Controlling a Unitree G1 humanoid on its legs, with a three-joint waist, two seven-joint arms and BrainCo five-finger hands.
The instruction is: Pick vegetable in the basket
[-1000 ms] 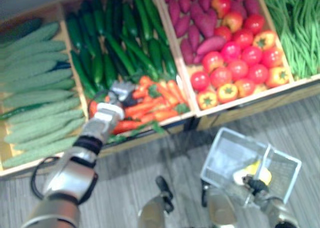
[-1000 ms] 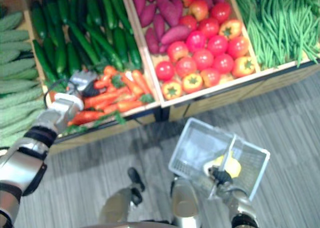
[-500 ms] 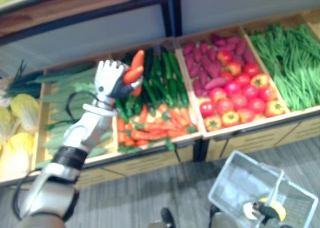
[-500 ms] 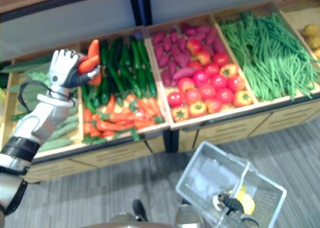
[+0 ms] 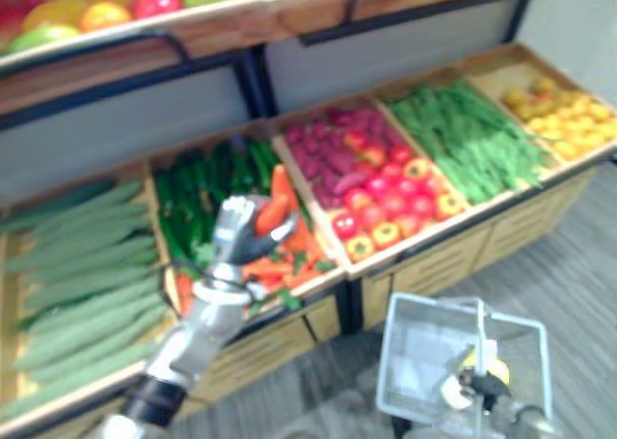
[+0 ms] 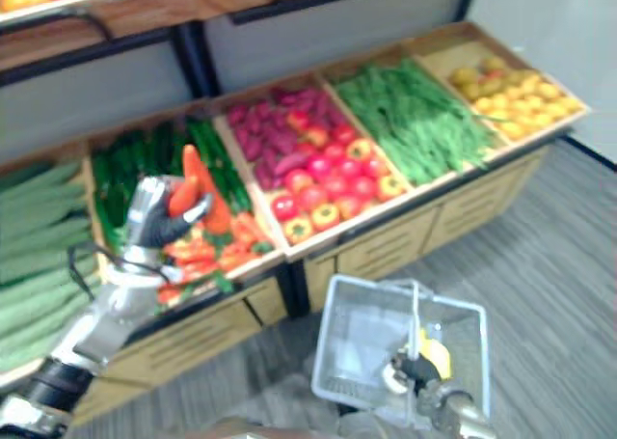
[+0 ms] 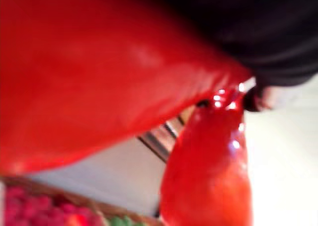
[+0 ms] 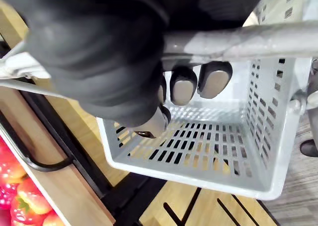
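My left hand (image 5: 236, 236) clutches two orange carrots (image 5: 278, 200), already picked; my right hand (image 8: 183, 85) curls round the handle (image 8: 248, 41) of the grey plastic mesh basket (image 8: 189, 172). Dropping it in remains.

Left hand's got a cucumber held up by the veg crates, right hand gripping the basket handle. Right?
Not a cucumber: the left hand holds two orange carrots, as the right eye view shows. The rest stands: they are held up by the veg crates, and the right hand is curled round the basket handle.
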